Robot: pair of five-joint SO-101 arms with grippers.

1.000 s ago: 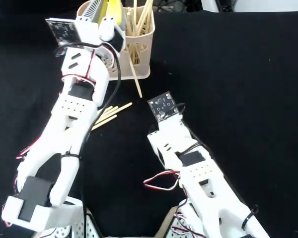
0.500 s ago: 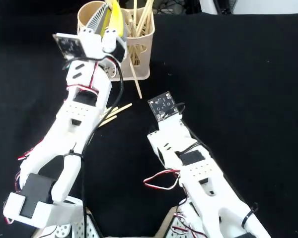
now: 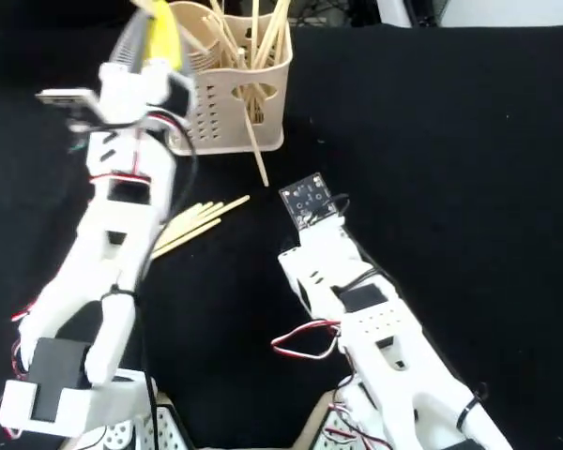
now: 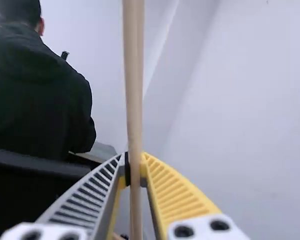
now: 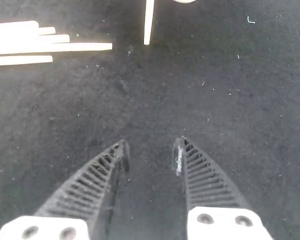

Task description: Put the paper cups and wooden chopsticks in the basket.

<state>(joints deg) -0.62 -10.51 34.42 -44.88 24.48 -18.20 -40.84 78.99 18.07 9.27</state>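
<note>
So the left gripper point(image 4: 134, 167) is clamped tight on one pale wooden chopstick point(image 4: 132, 75). It sits up in the air just off the far-left corner of the beige perforated plastic basket point(image 3: 227, 112), which stands at the far side of the black table point(image 3: 450, 187).

The stick runs crosswise between the fingertips, with a stretch poking out on either side. Its long axis looks aimed across the gripper, not down into the basket.

To do this drop well, the arm probably has to:
- come right until it's over the basket's open top
- tip the wrist so one end of the stick dips below the rim
- only let go once that end is inside, among the sticks already standing there

Letting go early or at a slant likely ends like the thin wooden stick point(image 3: 255, 150) propped against the basket's near wall, with its end on the table. It should also go in gently so the standing bundle doesn't get knocked.

The right gripper point(image 5: 150, 150) hangs low over the middle of the table with its jaws apart and nothing in them. A bunch of loose wooden chopsticks point(image 3: 195, 221) lies flat to its left, so there's more to collect.
</note>
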